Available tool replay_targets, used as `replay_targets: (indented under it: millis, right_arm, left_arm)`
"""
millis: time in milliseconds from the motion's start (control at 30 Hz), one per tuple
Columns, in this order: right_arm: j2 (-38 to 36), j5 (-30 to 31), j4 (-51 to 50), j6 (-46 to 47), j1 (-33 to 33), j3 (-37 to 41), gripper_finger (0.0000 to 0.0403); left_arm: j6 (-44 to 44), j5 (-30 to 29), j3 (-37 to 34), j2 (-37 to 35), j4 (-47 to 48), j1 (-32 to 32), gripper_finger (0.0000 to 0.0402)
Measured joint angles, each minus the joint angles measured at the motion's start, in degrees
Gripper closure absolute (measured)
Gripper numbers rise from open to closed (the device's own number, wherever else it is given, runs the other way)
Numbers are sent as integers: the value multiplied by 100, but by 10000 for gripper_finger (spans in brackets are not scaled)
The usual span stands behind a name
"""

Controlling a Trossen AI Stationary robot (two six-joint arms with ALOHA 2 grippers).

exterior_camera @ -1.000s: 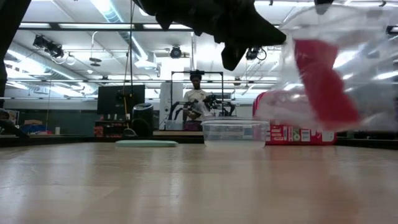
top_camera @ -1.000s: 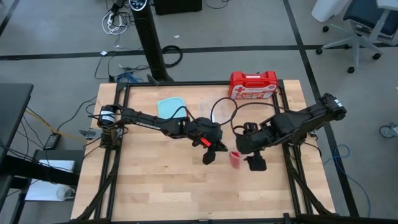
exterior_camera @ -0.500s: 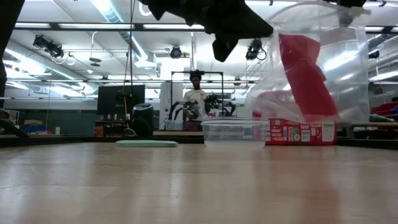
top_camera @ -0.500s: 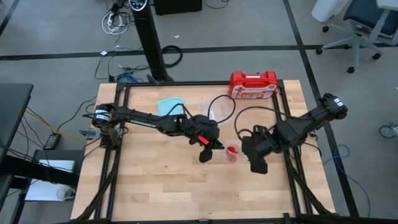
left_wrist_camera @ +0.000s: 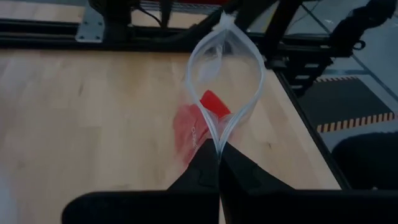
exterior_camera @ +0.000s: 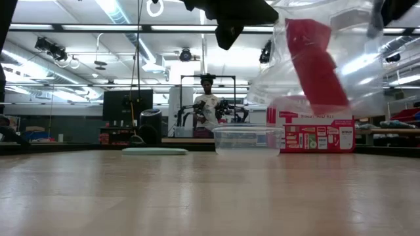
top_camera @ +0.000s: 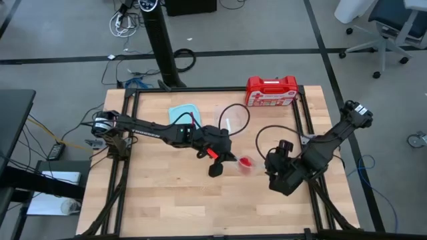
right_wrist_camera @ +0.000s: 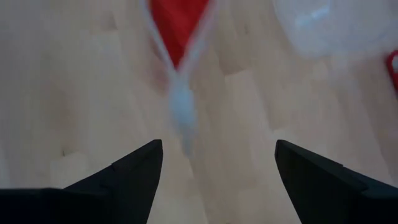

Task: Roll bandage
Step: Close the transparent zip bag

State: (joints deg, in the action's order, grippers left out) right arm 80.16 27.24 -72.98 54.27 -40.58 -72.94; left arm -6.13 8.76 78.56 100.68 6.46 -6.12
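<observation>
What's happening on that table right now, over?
Left gripper shut on clear bag, holding it up. Right gripper open, empty, beside the bag. Bandage inside bag, unrolled state unclear. First-aid case and container sit clear of the work.

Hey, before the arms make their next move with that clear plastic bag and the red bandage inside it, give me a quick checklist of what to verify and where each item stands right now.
1. Left gripper shut on the rim of the clear plastic zip bag: ok.
2. Bright red cloth bandage inside the bag: ok.
3. Bag lifted off the light wooden table: ok in the low view.
4. Bag mouth open: ok in the left wrist view.
5. Right gripper open and apart from the bag: ok.
6. Bag clear of the hard red first-aid case and the clear plastic container: ok in the high view.
</observation>
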Motion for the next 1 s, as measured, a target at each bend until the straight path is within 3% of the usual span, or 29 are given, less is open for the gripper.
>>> replay_targets:
  millis: [133,333,600,767,1000]
  right_arm:
    - [2,28,594,353,-214,671,95]
    - [4,194,2168,645,-571,1415,95]
    - [4,1249,4050,725,-658,2289,95]
    - [7,1476,5081,327,-406,2643,95]
    - [7,1396,5572,-800,-191,2684,95]
  left_arm:
    - [-30,-236,0,4,37,-363,401]
    - [-149,-1182,-4,9,36,-1128,401]
    - [-185,-2697,-4,9,-187,-2028,401]
    - [-153,-2853,-375,7,-1157,-2257,401]
    - [-253,-2860,-1509,9,-2283,-2077,401]
